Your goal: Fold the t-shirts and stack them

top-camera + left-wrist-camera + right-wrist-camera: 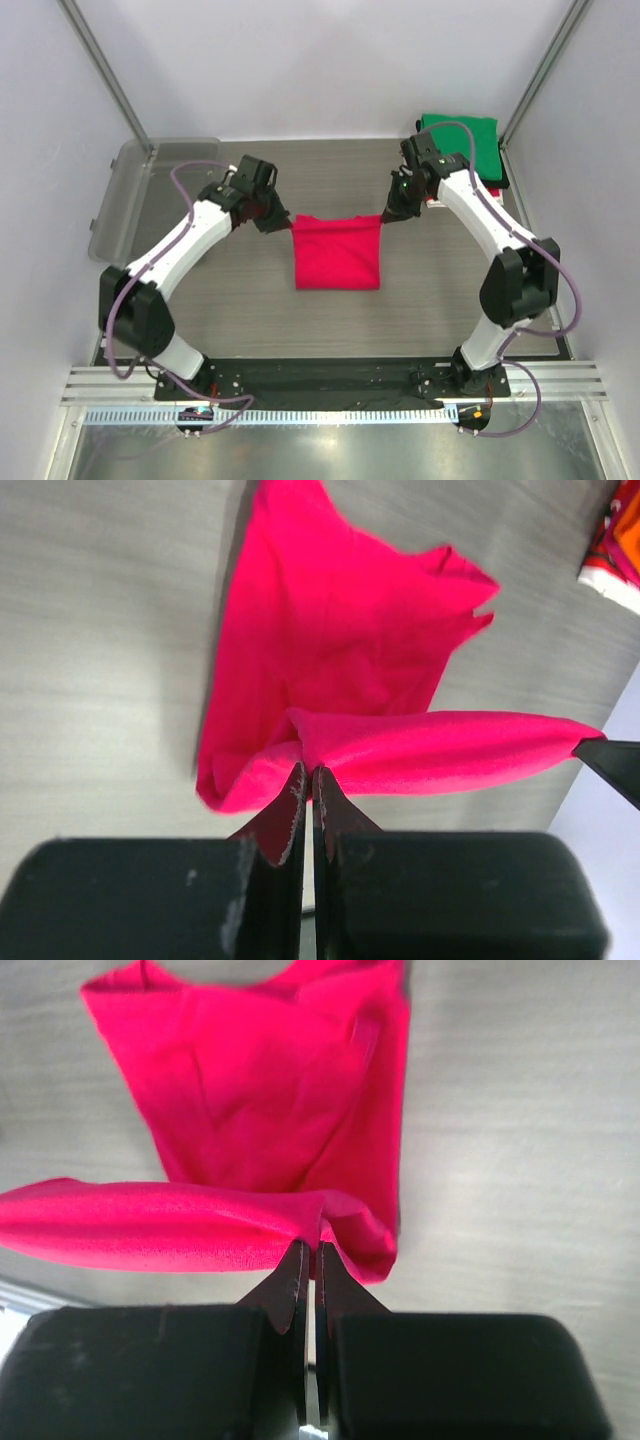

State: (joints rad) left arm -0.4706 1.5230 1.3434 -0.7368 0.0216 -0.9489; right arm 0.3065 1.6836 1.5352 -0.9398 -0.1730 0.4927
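The left gripper (283, 224) and right gripper (386, 215) each clamp a far corner of the pink shirt (337, 256). A green shirt (466, 140) lies right of it, a clear tub (128, 195) left.

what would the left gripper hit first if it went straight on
The pink shirt that the left gripper is pinching, which spreads right ahead of its tips; beyond that probably the table, though depth is unclear.

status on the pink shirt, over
Both shut: left jaws and right jaws on far corners of pink t-shirt. Far edge taut between them, rest on table. Far right, green t-shirt, clear of the fold.
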